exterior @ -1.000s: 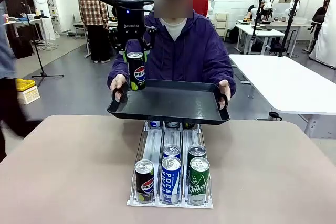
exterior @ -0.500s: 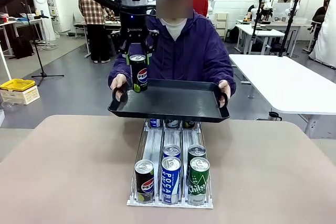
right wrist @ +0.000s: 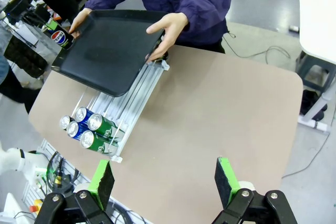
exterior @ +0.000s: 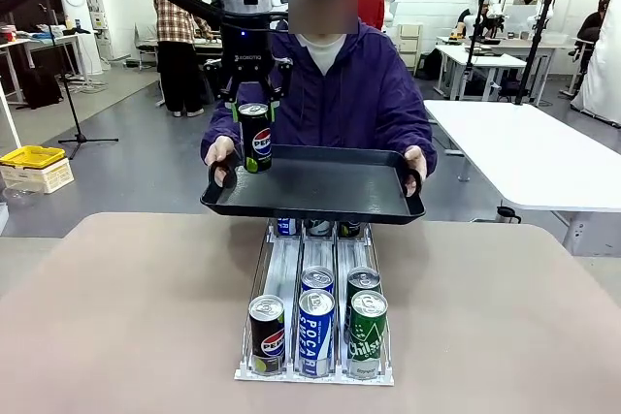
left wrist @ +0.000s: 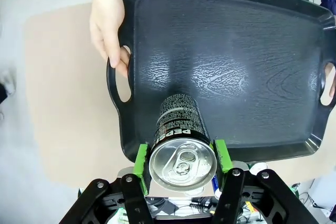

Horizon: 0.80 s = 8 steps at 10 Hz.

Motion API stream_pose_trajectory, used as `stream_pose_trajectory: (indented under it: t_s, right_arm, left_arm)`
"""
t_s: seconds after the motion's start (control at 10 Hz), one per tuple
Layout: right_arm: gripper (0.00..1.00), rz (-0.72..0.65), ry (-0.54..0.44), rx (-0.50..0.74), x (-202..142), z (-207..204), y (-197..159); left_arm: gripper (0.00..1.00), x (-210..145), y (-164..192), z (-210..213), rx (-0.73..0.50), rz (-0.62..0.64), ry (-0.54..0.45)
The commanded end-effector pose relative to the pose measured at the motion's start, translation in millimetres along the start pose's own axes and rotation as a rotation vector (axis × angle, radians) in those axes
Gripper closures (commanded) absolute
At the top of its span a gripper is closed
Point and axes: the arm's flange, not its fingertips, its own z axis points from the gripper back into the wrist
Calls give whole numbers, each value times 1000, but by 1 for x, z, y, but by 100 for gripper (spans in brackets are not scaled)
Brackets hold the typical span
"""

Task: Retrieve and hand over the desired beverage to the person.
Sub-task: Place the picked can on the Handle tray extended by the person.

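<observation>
Left gripper (exterior: 254,113) clamps one Pepsi can (exterior: 256,143) above one tray (exterior: 320,203); rack (exterior: 281,269) front holds five cans (exterior: 316,332). Right wrist view: right gripper (right wrist: 164,181) spread, empty.

Looking like robotics lab in open hall. White work tables (exterior: 529,147) standing in rows across bare grey floor (exterior: 146,162). Tripod stand (exterior: 76,123) standing at left, yellow crate (exterior: 34,155) sitting near it. Black poles (exterior: 539,36) rising among far benches, person in plaid shirt (exterior: 175,26) standing there. Cables (right wrist: 262,53) trailing over floor beyond tan table (exterior: 116,317). Can rack (exterior: 315,336) sitting alone on that table, looking like staged test setup. Wiring (right wrist: 58,174) hanging below table's near edge.
</observation>
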Motion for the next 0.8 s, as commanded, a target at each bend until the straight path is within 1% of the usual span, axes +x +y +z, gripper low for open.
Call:
stream_pose_trajectory:
  t_s: [0.0,0.3,0.6,0.7]
  right_arm:
    - [0,10,-1,17,-1,0,0]
    - [0,10,-1,17,-1,0,0]
    - [0,10,-1,17,-1,0,0]
    - [0,10,-1,17,-1,0,0]
  left_arm:
    - [42,16,6,-3,-19,-15,49]
    - [42,33,10,-19,-18,-19,114]
    - [42,35,12,-26,-10,-19,124]
    - [34,35,13,-25,-7,-32,116]
